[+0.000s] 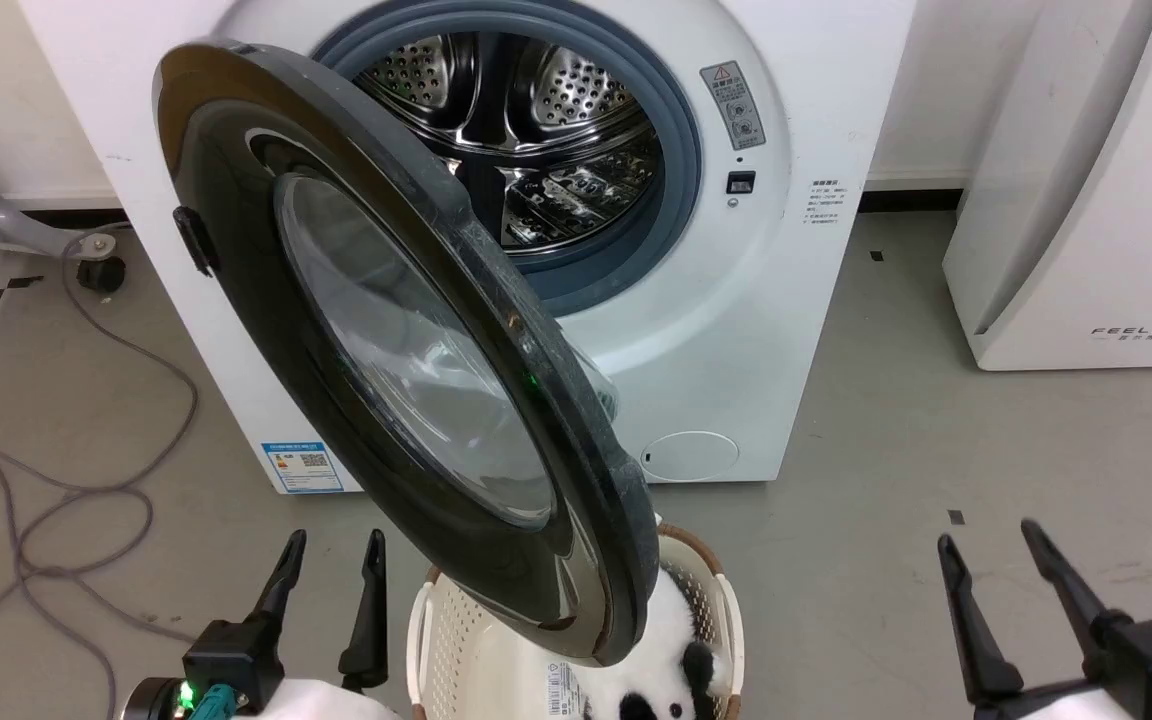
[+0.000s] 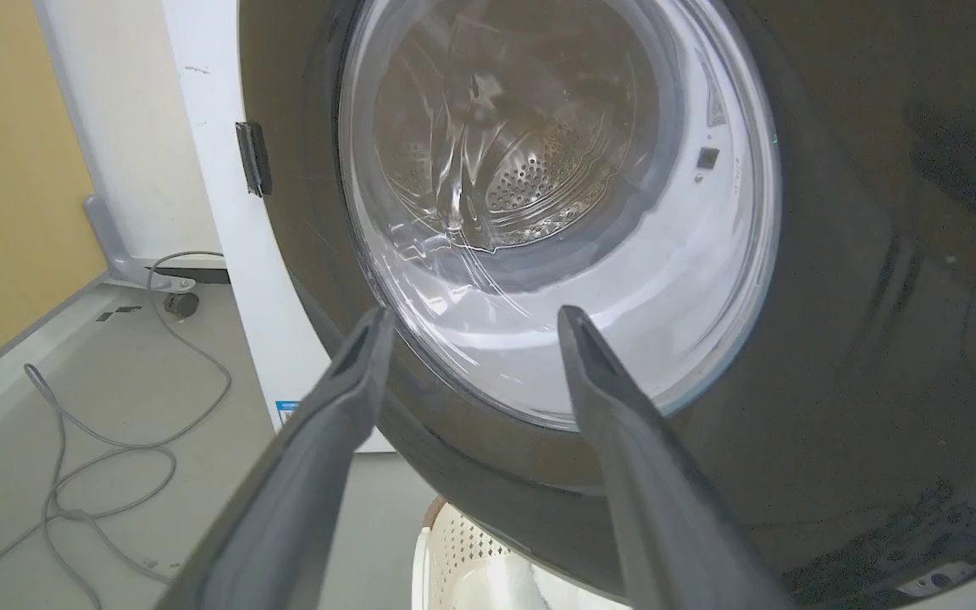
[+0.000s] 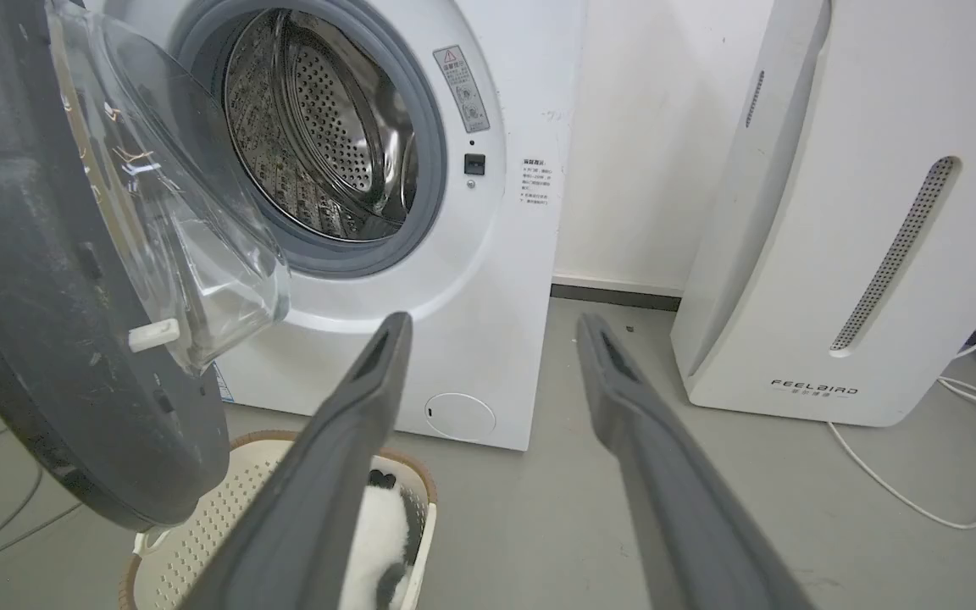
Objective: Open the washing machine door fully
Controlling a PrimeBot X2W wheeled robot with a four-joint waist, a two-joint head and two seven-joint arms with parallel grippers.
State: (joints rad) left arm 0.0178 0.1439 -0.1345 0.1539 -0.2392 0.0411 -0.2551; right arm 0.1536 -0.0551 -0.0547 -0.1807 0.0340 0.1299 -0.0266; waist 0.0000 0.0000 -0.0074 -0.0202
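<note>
FEELBIRD stood in grey letters low on the white appliance (image 3: 793,254), ahead and right of the right gripper (image 3: 495,318). On the washer (image 3: 530,102), ahead and left of it, a warning-triangle sticker (image 3: 461,89) and small print (image 3: 535,182) were too small to read, as was the blue label (image 1: 301,466) just ahead of the left gripper (image 1: 336,537).

Long dark fingers (image 1: 281,585), black wrist blocks (image 1: 233,662) — green light (image 1: 186,692)
</note>
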